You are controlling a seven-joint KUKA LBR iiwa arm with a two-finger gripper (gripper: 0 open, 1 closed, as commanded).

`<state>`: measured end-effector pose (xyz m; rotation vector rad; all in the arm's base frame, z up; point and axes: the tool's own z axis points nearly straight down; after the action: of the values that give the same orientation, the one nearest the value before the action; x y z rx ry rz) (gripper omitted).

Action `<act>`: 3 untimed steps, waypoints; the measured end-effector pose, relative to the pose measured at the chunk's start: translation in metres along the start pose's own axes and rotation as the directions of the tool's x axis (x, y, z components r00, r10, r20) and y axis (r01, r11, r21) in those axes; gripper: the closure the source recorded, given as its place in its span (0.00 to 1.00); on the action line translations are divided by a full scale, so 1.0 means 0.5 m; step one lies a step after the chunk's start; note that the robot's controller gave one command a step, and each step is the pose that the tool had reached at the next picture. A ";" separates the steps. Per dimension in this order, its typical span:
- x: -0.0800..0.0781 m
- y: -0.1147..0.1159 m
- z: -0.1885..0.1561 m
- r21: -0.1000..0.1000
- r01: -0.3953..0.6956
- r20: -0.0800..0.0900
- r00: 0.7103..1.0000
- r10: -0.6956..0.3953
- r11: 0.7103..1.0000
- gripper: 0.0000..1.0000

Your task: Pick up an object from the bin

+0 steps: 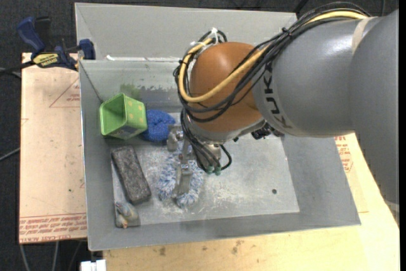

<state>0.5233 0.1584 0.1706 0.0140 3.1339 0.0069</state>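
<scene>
Toward the front middle of the bin (260,184), the gripper (183,184) is down on a blue-and-white fluffy rag (166,185), its opening impossible to tell, with a grey block (130,174) close at view-left and bare floor at view-right.

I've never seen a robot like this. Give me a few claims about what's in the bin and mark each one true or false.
1. A green cup lies in the bin's left part, as the camera sees it. True.
2. The grey block sits inside that cup. False: it lies on the bin floor, nearer the camera than the cup.
3. The gripper is down at a blue-and-white fluffy thing. True.
4. The blue lump lies alone by the right wall. False: it is right beside the green cup.
</scene>
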 end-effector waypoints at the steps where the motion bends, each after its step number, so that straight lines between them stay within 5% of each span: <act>1: 0.036 -0.067 0.105 0.004 0.023 -0.008 1.000 -0.023 1.000 0.00; 2: 0.022 -0.113 0.152 0.002 0.126 -0.008 0.992 -0.126 0.992 1.00; 3: 0.022 -0.113 0.152 0.002 0.126 -0.008 0.992 -0.126 0.992 1.00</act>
<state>0.5122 0.1021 0.0940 -0.1839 3.1363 0.0022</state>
